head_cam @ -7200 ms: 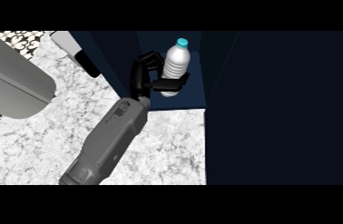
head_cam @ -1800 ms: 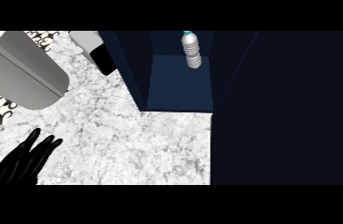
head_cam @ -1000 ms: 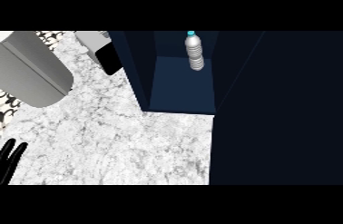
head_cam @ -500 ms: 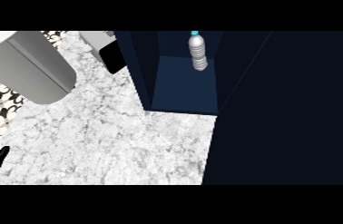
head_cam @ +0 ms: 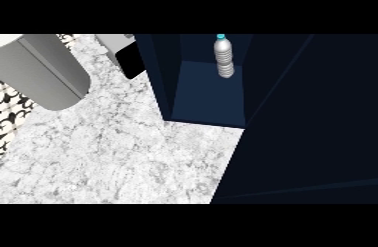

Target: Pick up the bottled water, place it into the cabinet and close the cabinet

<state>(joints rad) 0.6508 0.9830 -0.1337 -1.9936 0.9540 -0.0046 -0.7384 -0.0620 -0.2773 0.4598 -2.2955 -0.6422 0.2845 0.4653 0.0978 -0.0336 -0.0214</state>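
— Two hands, and neither one shows in my head view now. A second ago the fingers of my left hand were still at the lower left edge over the counter [head_cam: 111,156]; now they have slipped out of sight entirely. So whether my fingers are spread or curled, I cannot tell, and they have hold of nothing I can see.

— And the big dark mass on the right?

— That is the cabinet [head_cam: 310,121], filling most of the right side. Its opening faces me and the blue floor inside is plainly exposed, so I judge it not yet closed. The view has also swung a little compared with a moment back.

— Where is the bottled water?

— The bottled water [head_cam: 224,57] stands upright deep inside the cabinet, near the back, cap at the top edge of the view. Placing looks done; only the closing remains, as I read it.

— What can't you make out?

— The door itself: the dark panels blend together, so I cannot say which one swings. The grey appliance [head_cam: 44,71] at the upper left is cut off by the edge, and the small black object [head_cam: 131,61] beside the cabinet wall is too partial to name.
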